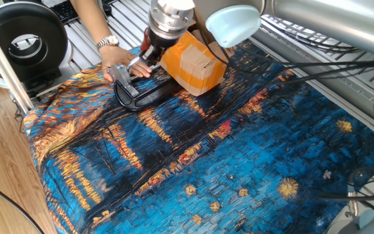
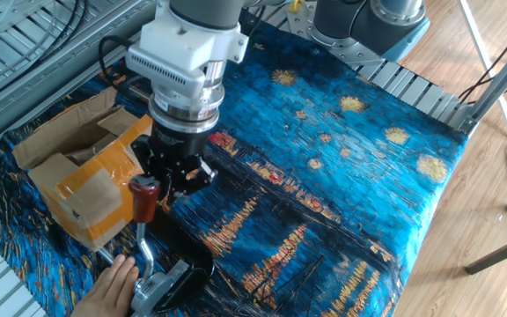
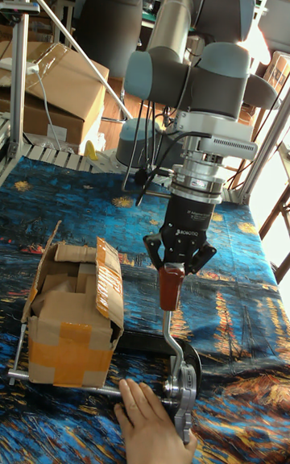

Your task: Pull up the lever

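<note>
The thin silver metal lever with its red-brown rounded knob stood near upright beside the orange-taped cardboard box. The black two-finger gripper had its jaws pushing against the knob. The rod looked stiff, the smooth knob possibly slippery, the best hold.

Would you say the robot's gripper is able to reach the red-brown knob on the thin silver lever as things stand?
Probably yes: the gripper already sits at the red-brown knob of the lever, nothing between them. The orange-taped cardboard box stands aside.
</note>
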`<state>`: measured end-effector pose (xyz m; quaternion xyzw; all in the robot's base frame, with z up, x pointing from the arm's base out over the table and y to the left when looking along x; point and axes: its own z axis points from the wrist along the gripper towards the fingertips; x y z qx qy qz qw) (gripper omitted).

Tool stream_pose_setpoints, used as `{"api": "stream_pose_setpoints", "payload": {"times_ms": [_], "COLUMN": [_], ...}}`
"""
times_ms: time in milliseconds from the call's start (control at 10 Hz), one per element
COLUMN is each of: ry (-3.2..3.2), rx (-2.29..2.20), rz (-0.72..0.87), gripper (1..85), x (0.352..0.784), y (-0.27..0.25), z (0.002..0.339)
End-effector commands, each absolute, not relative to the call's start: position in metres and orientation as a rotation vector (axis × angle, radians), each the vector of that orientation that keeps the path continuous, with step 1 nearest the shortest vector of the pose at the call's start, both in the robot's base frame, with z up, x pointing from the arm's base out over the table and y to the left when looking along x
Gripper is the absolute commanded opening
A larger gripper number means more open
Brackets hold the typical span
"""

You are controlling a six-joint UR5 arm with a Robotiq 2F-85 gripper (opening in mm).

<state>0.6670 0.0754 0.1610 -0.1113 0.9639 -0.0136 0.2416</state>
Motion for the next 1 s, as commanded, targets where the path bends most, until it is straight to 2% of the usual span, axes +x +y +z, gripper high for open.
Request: {"api": "stream_pose_setpoints", "payload": {"times_ms": [0,600,900], "ry": [2.605,2.602,2.566], "rx": [-0.293,-0.321,-0.366], "rz": [-0.016,-0.005,-0.072], "gripper": [20.7,20.7,19.3], "x": [0.687,0.697,0.707], "y": [0.085,0.085,0.082], "z": [0.163,0.155,0.161]}}
